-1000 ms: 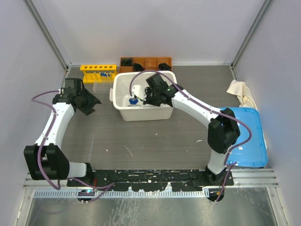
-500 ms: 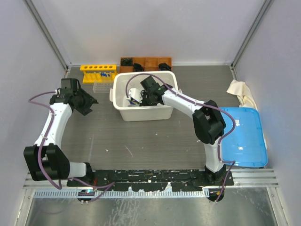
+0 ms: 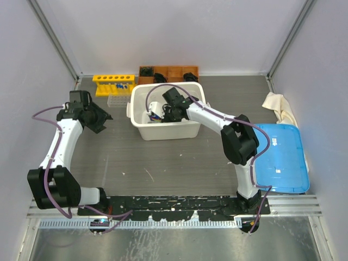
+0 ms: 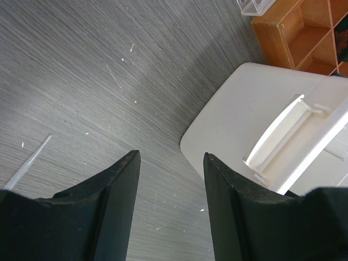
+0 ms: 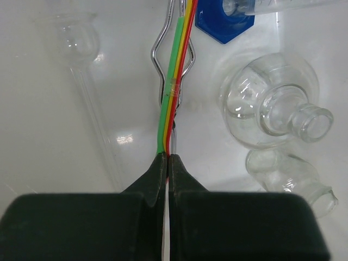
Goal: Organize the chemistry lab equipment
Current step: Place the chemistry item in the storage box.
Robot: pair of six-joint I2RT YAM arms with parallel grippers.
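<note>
Now, right gripper (image 5: pixel 167 157): jaws pressed together, pinching the near end of the thin stick (image 5: pixel 173 81), low inside the white bin (image 3: pixel 138 103).
thin stick: green, yellow and red strips side by side, running away from the fingertips and crossing over the metal tongs (image 5: pixel 153 54).
metal tongs: bare wire, lying on the bin floor.
glass flasks (image 5: pixel 269 106): two, on their sides to the right of the stick, close to each other.
measuring cylinder (image 5: pixel 272 5): its blue hexagonal base (image 5: pixel 223 24) sits just right of the stick's far part.
clear glass bulb (image 5: pixel 73 38): on a long stem, left of the stick, apart from it.
left gripper (image 4: pixel 169 157): jaws apart, holding nothing, above bare table beside the bin's left corner.
yellow tube rack (image 3: pixel 113 80): at the table's back edge, left of the wooden tray (image 3: pixel 174 70).
</note>
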